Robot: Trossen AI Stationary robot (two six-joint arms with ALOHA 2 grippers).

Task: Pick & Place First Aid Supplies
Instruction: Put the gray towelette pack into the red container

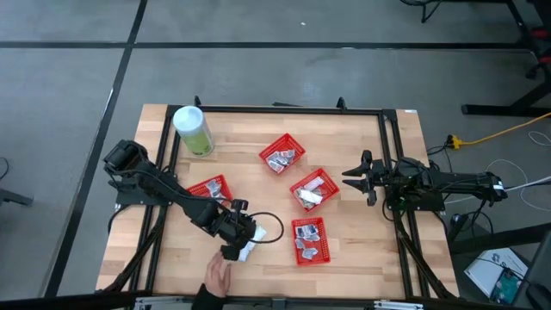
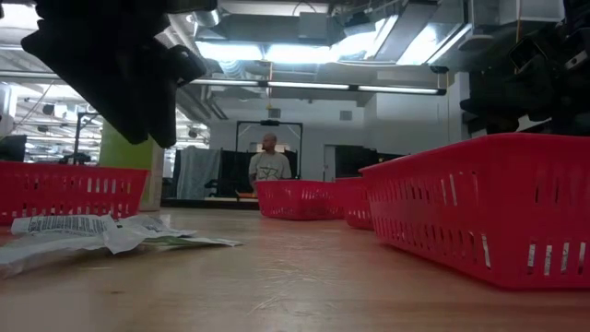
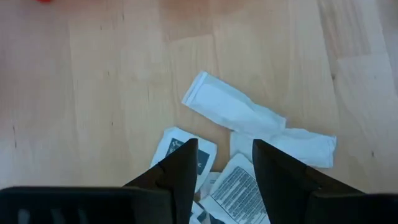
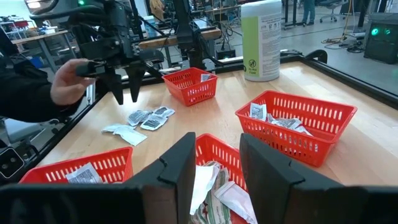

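On the wooden table (image 1: 362, 250) stand four red mesh baskets: one near the middle back (image 1: 283, 154) and two to its front right (image 1: 313, 189) (image 1: 310, 240) each hold crumpled white-grey first aid packets, while the fourth (image 1: 209, 189), on the left, lies partly under the left arm and holds such packets too. A loose heap of first aid packets (image 3: 249, 134) lies on the bare wood near the front edge, outside any basket; the left gripper (image 3: 225, 163) hangs just above it with fingers spread and nothing between them. A person's hand (image 1: 217, 277) reaches in from the front edge just beside that gripper. A pale-green canister with a white lid (image 1: 193, 130) stands at the back left corner; its label print is too small to read. The right gripper (image 1: 359, 178) waits at the table's right side, fingers apart and empty, just beside a filled basket. One packet carries a block of fine print, unreadable.
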